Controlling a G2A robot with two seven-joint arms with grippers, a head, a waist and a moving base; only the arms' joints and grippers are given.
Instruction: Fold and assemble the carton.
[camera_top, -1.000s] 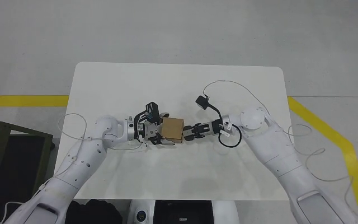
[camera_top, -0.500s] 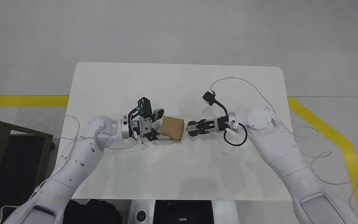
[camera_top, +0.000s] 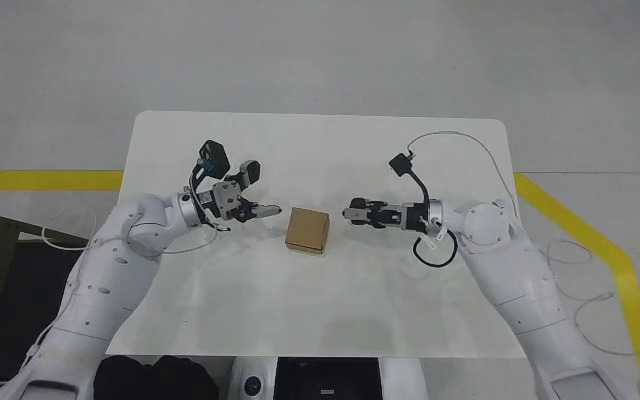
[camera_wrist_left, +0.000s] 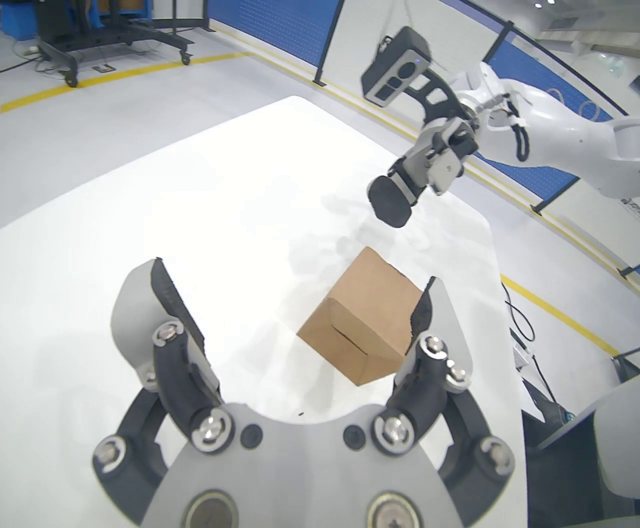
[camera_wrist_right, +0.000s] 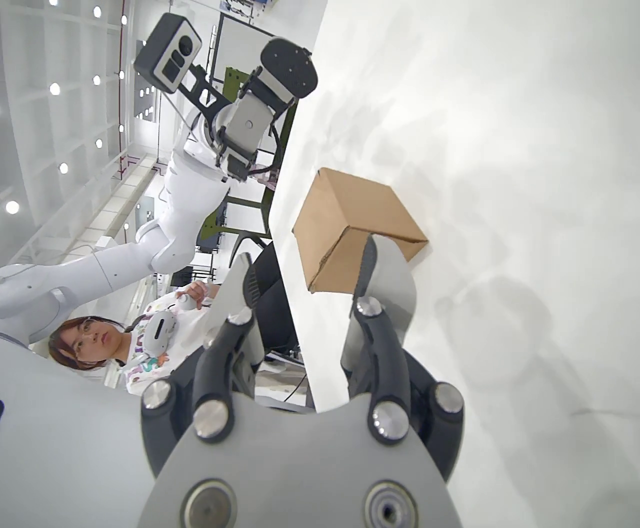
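Top view: carton (camera_top: 307, 231) closed up, sitting free mid-table (camera_top: 330, 310). Left gripper (camera_top: 258, 192) and right gripper (camera_top: 350, 213) flank it, neither touching, fingers spread on all 2. Judgement: folding looks done, so no hold needed.

A white surface (camera_top: 320, 140) stands on a pale grey floor (camera_top: 320, 50) crossed by a yellow line (camera_top: 60, 180); blue panels (camera_wrist_left: 280, 20) line the hall's edge.
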